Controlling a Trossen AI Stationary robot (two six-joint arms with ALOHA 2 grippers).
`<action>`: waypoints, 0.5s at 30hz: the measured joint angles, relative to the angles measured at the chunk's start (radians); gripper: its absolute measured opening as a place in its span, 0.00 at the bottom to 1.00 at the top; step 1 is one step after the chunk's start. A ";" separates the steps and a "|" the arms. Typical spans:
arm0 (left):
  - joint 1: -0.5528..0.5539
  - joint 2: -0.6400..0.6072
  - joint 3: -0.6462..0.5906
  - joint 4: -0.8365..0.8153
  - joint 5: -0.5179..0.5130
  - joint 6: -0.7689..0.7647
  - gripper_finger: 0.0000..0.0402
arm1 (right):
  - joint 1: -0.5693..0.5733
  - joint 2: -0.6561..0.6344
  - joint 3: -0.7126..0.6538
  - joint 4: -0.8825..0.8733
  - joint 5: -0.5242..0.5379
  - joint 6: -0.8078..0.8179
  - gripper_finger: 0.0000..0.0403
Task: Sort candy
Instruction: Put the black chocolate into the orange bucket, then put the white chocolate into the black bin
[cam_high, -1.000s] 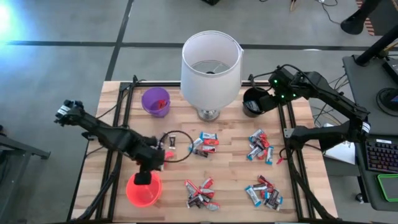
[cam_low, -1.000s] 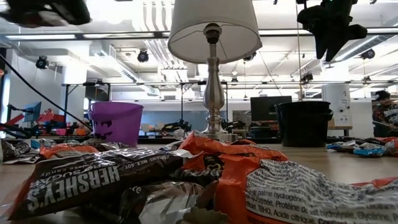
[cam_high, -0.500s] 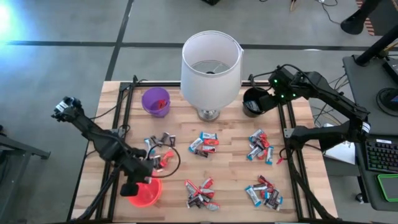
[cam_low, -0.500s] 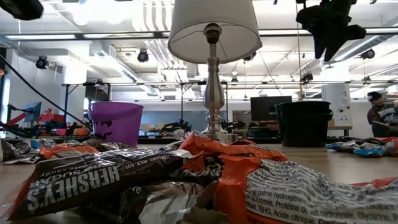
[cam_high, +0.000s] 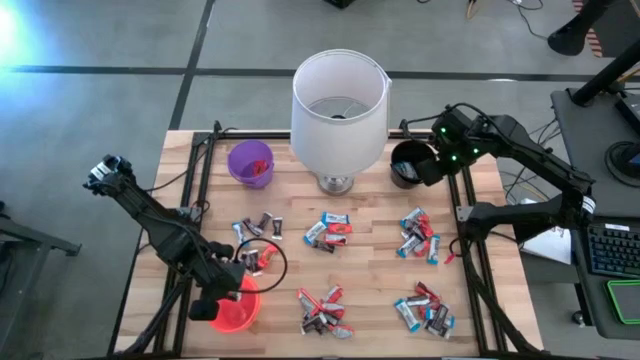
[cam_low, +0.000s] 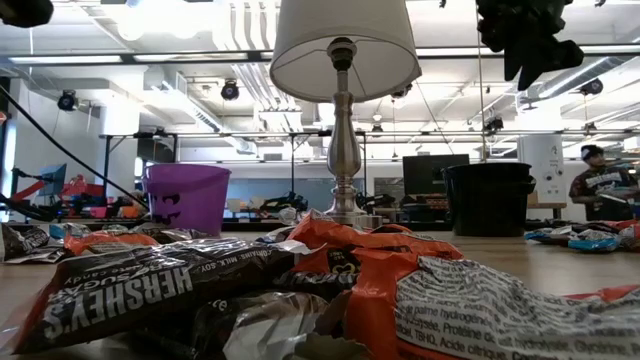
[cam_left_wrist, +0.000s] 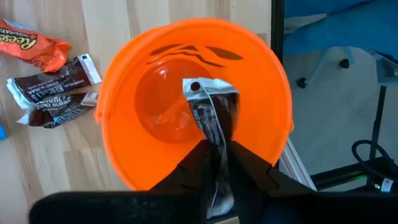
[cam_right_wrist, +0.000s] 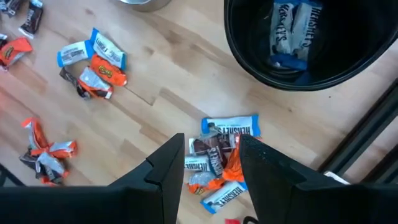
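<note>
My left gripper (cam_left_wrist: 214, 146) hangs over the orange cup (cam_left_wrist: 124, 143) at the table's near left (cam_high: 232, 305), shut on a dark-wrapped candy bar (cam_left_wrist: 208, 106). My right gripper (cam_right_wrist: 211, 146) is open and holds nothing. It hovers beside the black cup (cam_high: 407, 163) at the far right, above a pile of candy (cam_right_wrist: 217, 165). That cup holds blue-and-white candy (cam_right_wrist: 289, 34). The purple cup (cam_high: 250, 163) stands at the far left. More candy lies on the wood in loose piles (cam_high: 257, 228) (cam_high: 327, 230) (cam_high: 322, 310) (cam_high: 424, 308). My left gripper pinches the dark candy bar between its two fingers, by one end (cam_left_wrist: 216, 140). The fingers come from above, slanting down. The bar hangs below them, clear of the table, and its free end (cam_left_wrist: 199, 87) points into the orange cup's mouth.
A table lamp with a white shade (cam_high: 338, 110) stands at the far middle, between the purple and black cups. Black frame rails (cam_high: 196, 170) (cam_high: 462, 215) run along the table's left and right sides. A black cable loops (cam_high: 270, 255) from my left arm above the wood near the orange cup.
My left gripper has swung toward the table's near left corner with the dark candy bar and now hangs over the orange cup. This has uncovered the left candy pile. My right gripper has turned a little at the wrist without leaving its place.
</note>
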 joint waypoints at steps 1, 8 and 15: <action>0.000 0.000 0.000 0.000 0.000 0.000 0.14 | 0.000 0.000 0.000 0.000 -0.002 0.000 0.36; 0.000 0.000 0.000 -0.016 -0.002 0.018 0.26 | 0.000 0.000 0.000 -0.001 -0.056 0.001 0.36; 0.011 -0.004 0.009 -0.086 -0.052 0.025 0.29 | 0.015 -0.013 0.000 0.000 -0.236 0.004 0.36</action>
